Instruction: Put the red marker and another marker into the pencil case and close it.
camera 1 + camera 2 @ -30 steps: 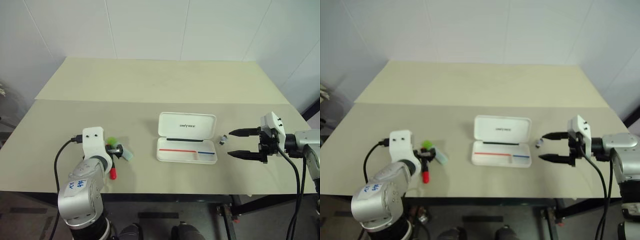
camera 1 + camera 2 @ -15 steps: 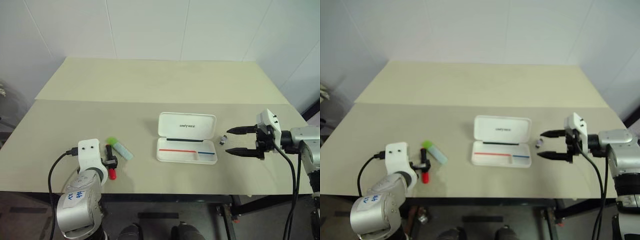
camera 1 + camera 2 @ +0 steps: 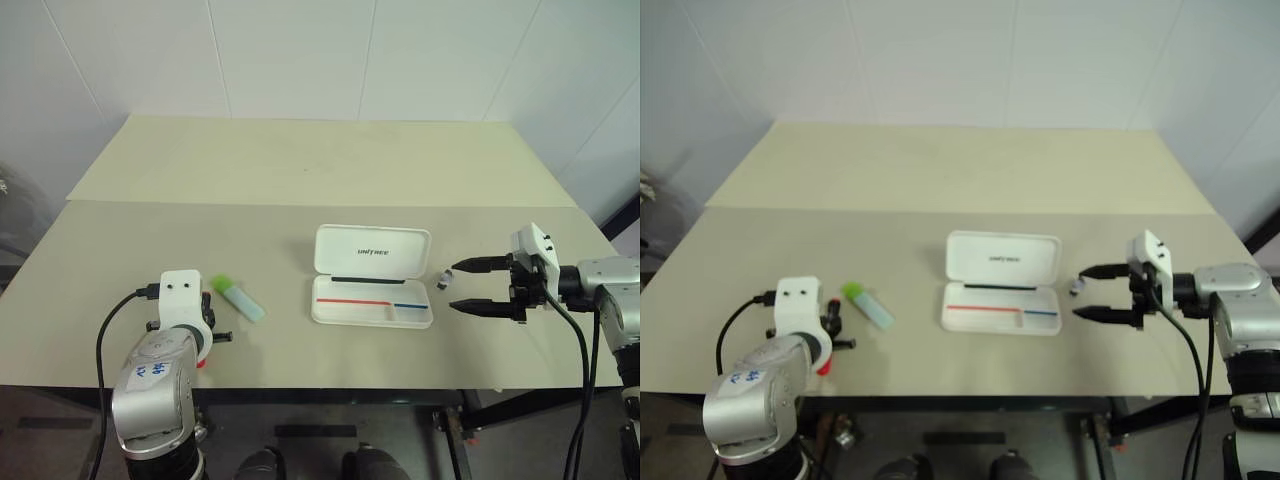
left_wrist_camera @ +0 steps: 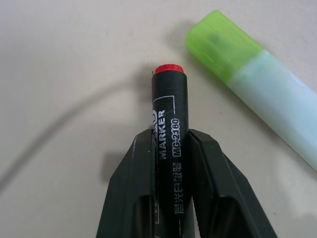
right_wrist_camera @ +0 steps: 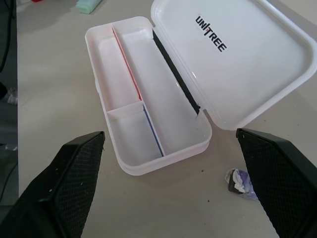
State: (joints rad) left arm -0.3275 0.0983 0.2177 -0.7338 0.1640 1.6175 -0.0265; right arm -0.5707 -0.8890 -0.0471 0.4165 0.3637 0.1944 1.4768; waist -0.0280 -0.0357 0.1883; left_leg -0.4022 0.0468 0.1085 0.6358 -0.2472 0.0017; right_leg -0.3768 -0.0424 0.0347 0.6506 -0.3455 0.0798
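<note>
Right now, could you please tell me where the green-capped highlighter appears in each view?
Left eye: the highlighter lies on the table, left of the open pencil case.
Right eye: same spot, left of the case.
Left wrist: beside the red marker gripped in the left claw.
Right wrist: its mint end, beyond the case's far corner.
Shared landmark: the case; for the left wrist, the red marker.
</note>
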